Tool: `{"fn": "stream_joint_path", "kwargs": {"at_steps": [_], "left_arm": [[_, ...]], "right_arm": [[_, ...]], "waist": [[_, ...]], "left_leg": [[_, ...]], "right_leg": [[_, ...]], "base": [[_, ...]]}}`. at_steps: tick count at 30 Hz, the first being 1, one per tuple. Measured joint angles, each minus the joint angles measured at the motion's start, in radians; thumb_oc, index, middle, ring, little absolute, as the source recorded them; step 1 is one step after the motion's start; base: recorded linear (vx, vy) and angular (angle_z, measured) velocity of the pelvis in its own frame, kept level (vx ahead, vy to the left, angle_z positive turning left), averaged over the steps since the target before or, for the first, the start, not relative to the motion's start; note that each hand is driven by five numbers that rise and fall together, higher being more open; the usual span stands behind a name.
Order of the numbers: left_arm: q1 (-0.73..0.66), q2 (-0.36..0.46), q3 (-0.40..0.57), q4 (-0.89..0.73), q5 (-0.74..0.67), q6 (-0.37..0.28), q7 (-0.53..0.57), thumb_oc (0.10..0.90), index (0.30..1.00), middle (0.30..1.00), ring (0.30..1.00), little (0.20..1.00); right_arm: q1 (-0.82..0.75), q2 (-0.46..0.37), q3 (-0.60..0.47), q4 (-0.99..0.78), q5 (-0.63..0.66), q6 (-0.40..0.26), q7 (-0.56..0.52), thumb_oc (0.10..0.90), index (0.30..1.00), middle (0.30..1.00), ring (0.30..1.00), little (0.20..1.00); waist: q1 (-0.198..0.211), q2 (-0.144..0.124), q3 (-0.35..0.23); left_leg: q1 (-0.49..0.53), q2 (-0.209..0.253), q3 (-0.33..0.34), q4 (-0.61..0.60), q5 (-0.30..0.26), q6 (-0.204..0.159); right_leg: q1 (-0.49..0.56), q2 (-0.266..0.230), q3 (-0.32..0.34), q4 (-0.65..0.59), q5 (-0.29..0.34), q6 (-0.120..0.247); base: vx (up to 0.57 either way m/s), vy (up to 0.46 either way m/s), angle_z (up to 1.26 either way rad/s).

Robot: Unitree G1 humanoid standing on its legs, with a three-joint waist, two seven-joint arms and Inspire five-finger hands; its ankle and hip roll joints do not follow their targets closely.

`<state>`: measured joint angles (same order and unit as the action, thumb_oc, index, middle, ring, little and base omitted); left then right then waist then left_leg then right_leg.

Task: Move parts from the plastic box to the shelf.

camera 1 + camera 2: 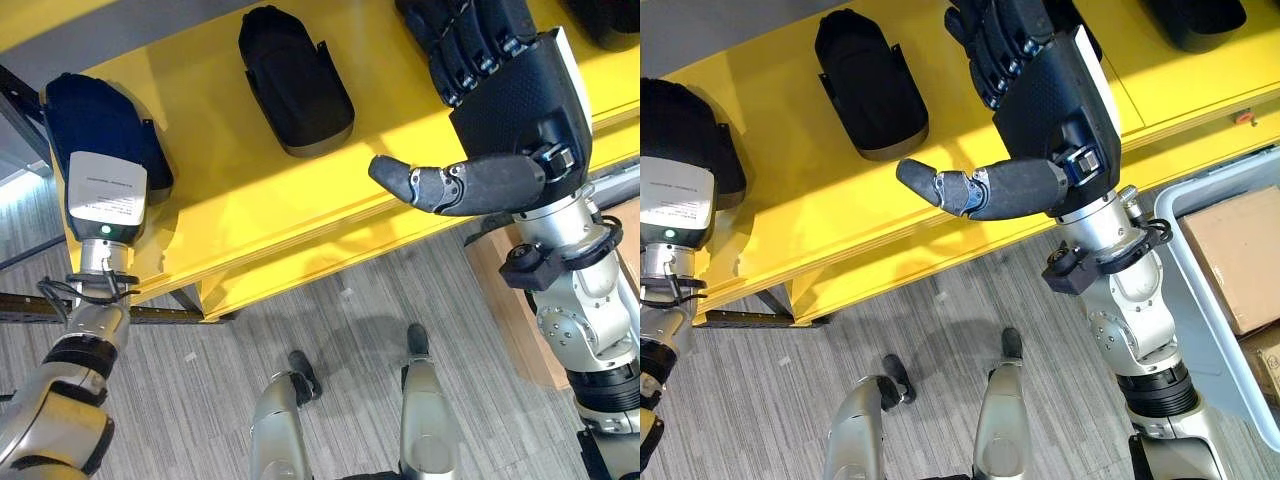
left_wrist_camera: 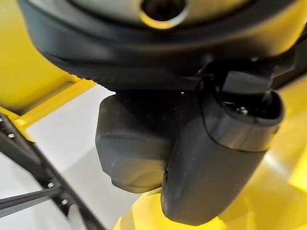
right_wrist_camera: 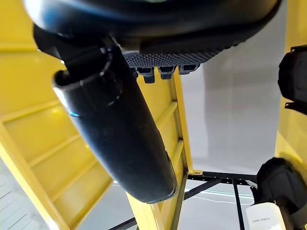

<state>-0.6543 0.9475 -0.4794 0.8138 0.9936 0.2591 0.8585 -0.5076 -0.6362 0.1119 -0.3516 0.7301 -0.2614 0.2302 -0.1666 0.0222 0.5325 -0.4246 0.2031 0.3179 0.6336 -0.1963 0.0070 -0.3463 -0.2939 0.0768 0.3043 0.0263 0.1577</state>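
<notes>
1. Fingers of the left hand (image 1: 100, 190) are hidden under its white-backed palm, which lies on a black part (image 1: 95, 125) at the left end of the yellow shelf (image 1: 250, 210); whether they are curled on it cannot be told.
2. In the left wrist view, dark rounded shapes sit close to the lens and are hard to sort into thumb and part.
3. Right hand (image 1: 1050, 90) hovers over the shelf, its fingers (image 1: 995, 45) open with nothing in them and the thumb sticking out sideways; the fingertips are cut off at the top edge.
4. A second black part (image 1: 295, 80) lies alone on the shelf between the hands, its long axis running front to back, slightly slanted.
5. A third part (image 1: 1195, 20) is cut off at the far right.
6. The grey plastic box (image 1: 1210, 290) sits at the right, holding a cardboard carton (image 1: 1245, 255).
</notes>
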Motion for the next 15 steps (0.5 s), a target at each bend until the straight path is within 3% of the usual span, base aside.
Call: {"fn": "stream_joint_path", "kwargs": {"at_steps": [2,7,11,13,15], "left_arm": [[-0.041,0.03,-0.037,0.013,0.0,-0.008,-0.002,0.4,0.3,0.3,0.3,0.3],[-0.102,0.036,-0.065,-0.004,-0.007,-0.008,-0.041,0.4,0.3,0.3,0.3,0.3],[-0.1,0.036,-0.065,-0.012,-0.03,-0.005,-0.039,0.4,0.3,0.3,0.3,0.3],[-0.087,0.035,-0.062,-0.037,-0.089,0.006,-0.038,0.4,0.3,0.3,0.3,0.3],[-0.061,0.029,-0.026,-0.05,-0.093,0.007,-0.035,0.4,0.3,0.3,0.3,0.3]], "right_arm": [[0.003,0.003,0.0,-0.004,0.0,-0.01,0.0,0.9,1.0,1.0,1.0,1.0],[0.007,0.023,0.013,-0.017,0.0,-0.019,0.014,0.9,1.0,1.0,1.0,1.0],[0.008,0.037,0.023,-0.021,-0.001,-0.021,0.026,0.9,1.0,1.0,1.0,1.0],[0.008,0.037,0.024,-0.021,-0.001,-0.026,0.024,0.9,1.0,1.0,1.0,1.0],[0.008,0.036,0.025,-0.021,-0.002,-0.03,0.021,0.9,1.0,1.0,1.0,1.0]], "waist": [[-0.011,-0.005,0.0],[-0.025,-0.014,0.0],[-0.02,-0.015,0.0],[-0.017,-0.017,0.001],[-0.019,-0.018,0.001]], "left_leg": [[-0.013,-0.006,0.031,0.057,-0.052,0.035],[-0.025,-0.03,0.076,0.098,-0.099,0.083],[-0.027,-0.029,0.078,0.095,-0.1,0.083],[-0.035,-0.019,0.066,0.093,-0.093,0.066],[-0.04,-0.01,0.052,0.09,-0.087,0.054]], "right_leg": [[0.008,-0.026,0.003,-0.036,0.033,-0.037],[0.001,-0.065,-0.007,-0.075,0.09,-0.085],[-0.004,-0.068,-0.011,-0.075,0.082,-0.069],[-0.016,-0.058,-0.014,-0.05,0.053,-0.017],[-0.023,-0.049,-0.024,-0.033,0.043,-0.004]], "base": [[0.03,0.171,-0.23],[0.03,0.115,-0.15],[0.0,-0.004,-0.01],[0.0,-0.081,0.03],[0.01,-0.073,0.06]]}}
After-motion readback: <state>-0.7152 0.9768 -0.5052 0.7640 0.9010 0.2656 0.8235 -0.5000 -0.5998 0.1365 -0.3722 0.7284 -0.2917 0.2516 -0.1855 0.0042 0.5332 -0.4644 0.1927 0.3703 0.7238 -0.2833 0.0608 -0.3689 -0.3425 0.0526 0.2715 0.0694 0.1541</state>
